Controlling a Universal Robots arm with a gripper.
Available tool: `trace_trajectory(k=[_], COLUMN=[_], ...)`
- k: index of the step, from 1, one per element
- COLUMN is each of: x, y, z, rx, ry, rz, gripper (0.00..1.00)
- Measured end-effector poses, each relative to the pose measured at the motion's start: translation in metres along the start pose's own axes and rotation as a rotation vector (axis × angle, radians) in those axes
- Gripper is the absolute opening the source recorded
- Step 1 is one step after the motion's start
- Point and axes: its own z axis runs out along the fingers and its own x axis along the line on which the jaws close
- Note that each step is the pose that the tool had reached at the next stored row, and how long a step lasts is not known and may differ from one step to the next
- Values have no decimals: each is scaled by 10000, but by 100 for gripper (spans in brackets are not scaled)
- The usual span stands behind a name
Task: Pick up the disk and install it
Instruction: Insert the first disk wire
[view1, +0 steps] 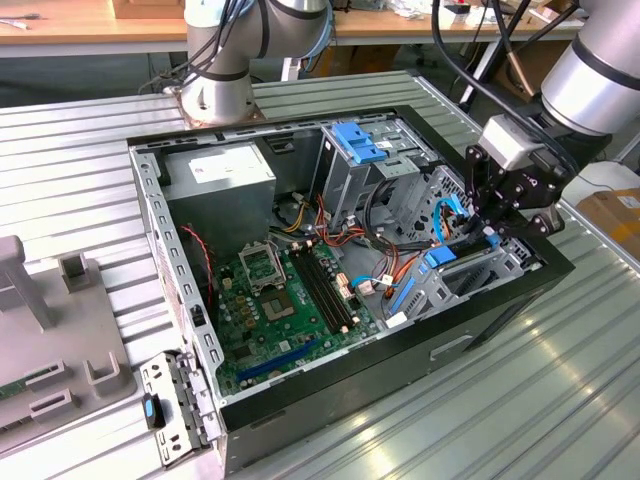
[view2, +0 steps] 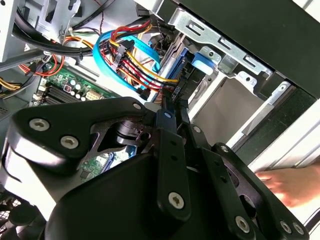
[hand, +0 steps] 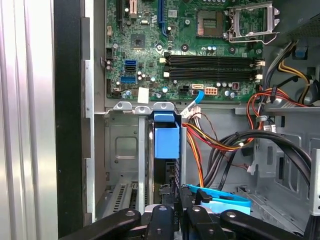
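Note:
The disk (hand: 166, 142) stands on edge in a metal bay at the case's corner, its blue carrier frame facing the motherboard. My gripper (hand: 172, 194) reaches down onto its near end, fingers drawn close on the thin edge. In the second wrist view the fingertips (view2: 168, 102) meet on the disk's (view2: 181, 67) blue-edged end, beside a blue tab (view2: 202, 61). In the exterior view the gripper (view1: 487, 232) hangs over the bay on the exterior view's right, with the disk's blue frame (view1: 440, 258) just below it.
Red, orange and blue cables (view2: 125, 55) crowd the bay. The motherboard (view1: 280, 300), a grey power-supply box (view1: 220, 178) and a drive cage with a blue latch (view1: 358, 143) fill the black case (view1: 400, 350). A person's hand (view2: 290, 185) rests outside the case.

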Motion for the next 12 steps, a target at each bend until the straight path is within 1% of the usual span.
trace_trajectory(k=[1,2,3,4,6,10,12], x=[1,-24,-49,-50,-49,-49,-49], y=[0,4,5,3,-2,-3,-2], z=[0,3,4,6,6,14,21], rx=[2,7,8,9,12,14,15], ry=[78,120,192,219,247,263,299], rz=[-1,65,62,83,130,158,157], gripper=[17,17,17,17,17,17,17])
